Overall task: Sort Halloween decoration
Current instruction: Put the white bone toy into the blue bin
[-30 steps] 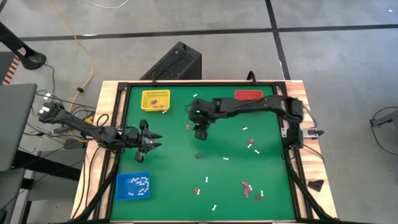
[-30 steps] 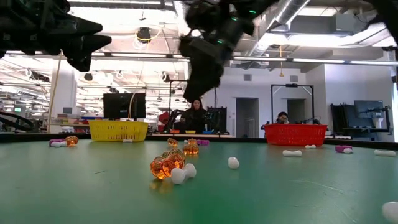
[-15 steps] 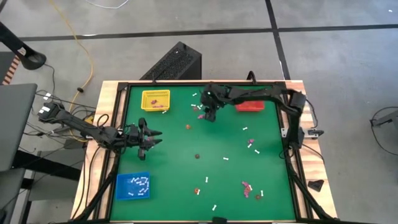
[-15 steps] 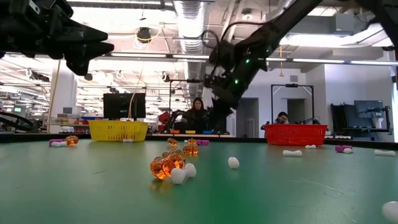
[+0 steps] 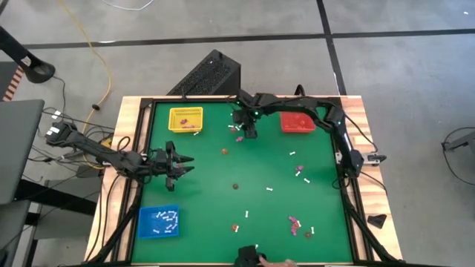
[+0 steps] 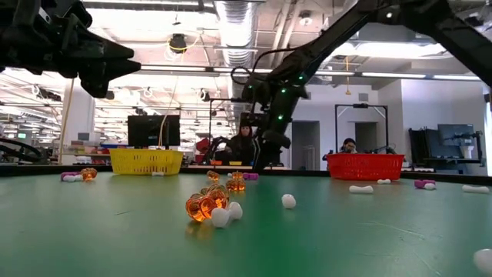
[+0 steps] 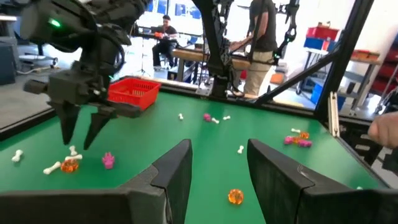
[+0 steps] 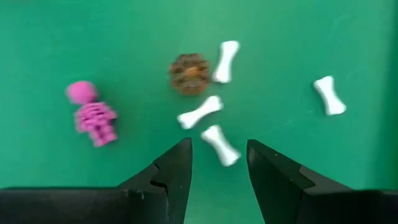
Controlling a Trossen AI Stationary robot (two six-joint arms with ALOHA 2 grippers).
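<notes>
Green desk (image 5: pixel 267 159) strewn with tiny Halloween trinkets. Right hand (image 5: pixel 251 133) hovers at far edge between yellow tray (image 5: pixel 185 119) and red tray (image 5: pixel 297 122), fingers (image 8: pixel 174 168) spread, empty. Directly below it: pink skeleton (image 8: pixel 93 117), orange-brown pumpkin (image 8: pixel 188 73), white bones (image 8: pixel 220 145). Left hand (image 5: pixel 178 165) waits above left side of desk, fingers spread, empty. Blue tray (image 5: pixel 159 222) at near left holds white bones. More trinkets (image 5: pixel 295 221) scattered near right.

Bright even overhead light, ceiling strips glaring in low view, soft shadows, right wrist view slightly blurred
</notes>
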